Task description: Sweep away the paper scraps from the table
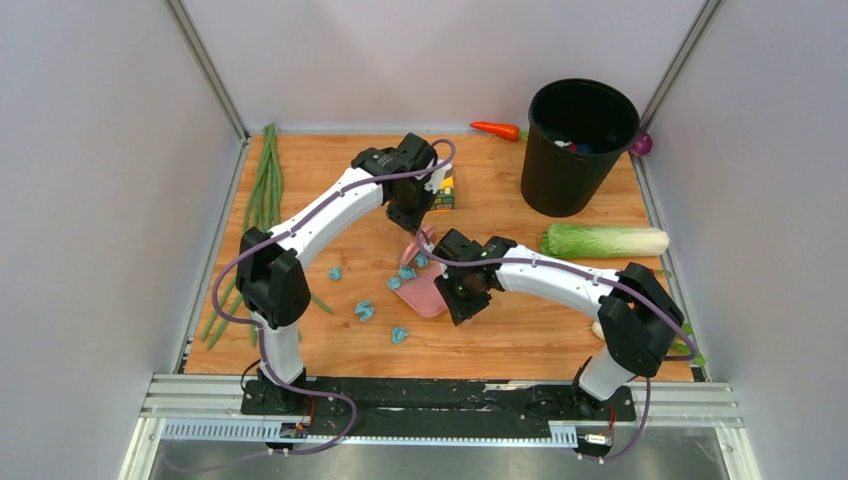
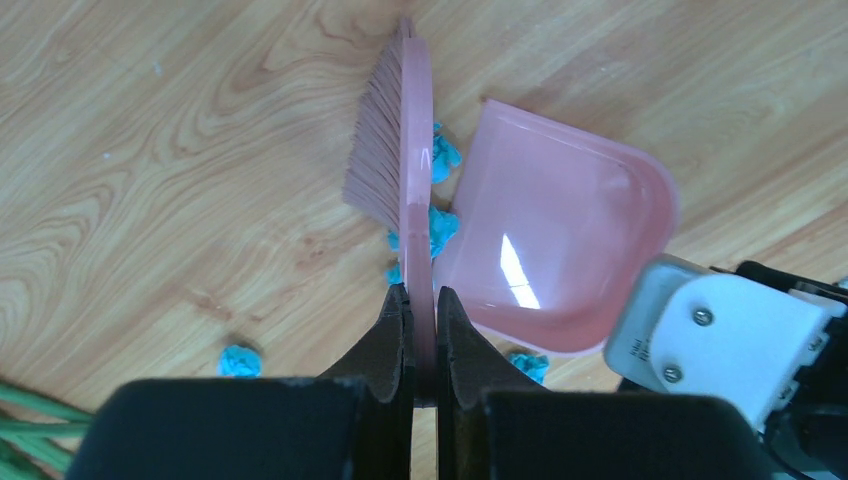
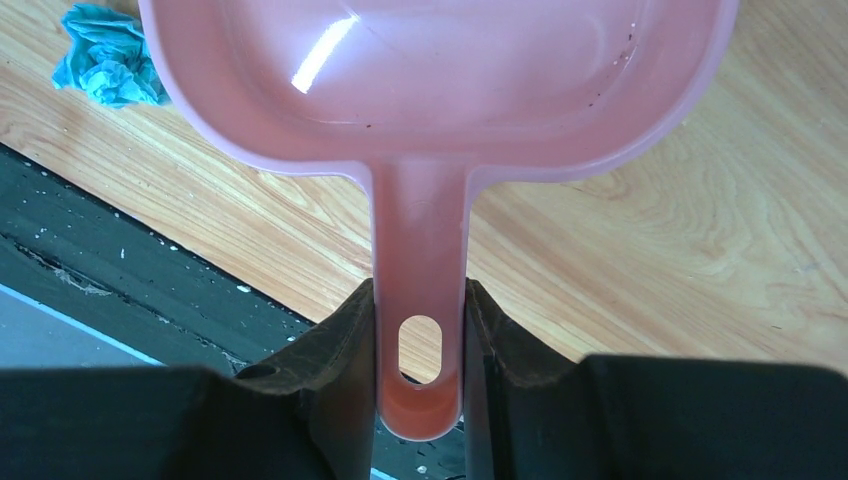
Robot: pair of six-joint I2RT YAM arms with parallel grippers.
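Several light-blue paper scraps lie on the wooden table (image 1: pixel 520 330): one at the left (image 1: pixel 335 272), two nearer the front (image 1: pixel 365 311) (image 1: pixel 399 335), and a cluster (image 1: pixel 407 271) at the mouth of the pink dustpan (image 1: pixel 425 292). My left gripper (image 1: pixel 410 218) is shut on a pink brush (image 2: pixel 405 170). The brush bristles stand by the cluster (image 2: pixel 440 228), at the dustpan's open edge (image 2: pixel 555 240). My right gripper (image 3: pixel 418 330) is shut on the dustpan's handle (image 3: pixel 420 250). The pan looks empty inside. One scrap (image 3: pixel 105 60) lies beside it.
A black bin (image 1: pixel 578 145) stands at the back right, with a carrot (image 1: pixel 497 130) and a purple ball (image 1: pixel 641 144) beside it. A cabbage (image 1: pixel 605 240) lies on the right. Green beans (image 1: pixel 262 195) run along the left edge. A yellow box (image 1: pixel 444 192) sits behind the left gripper.
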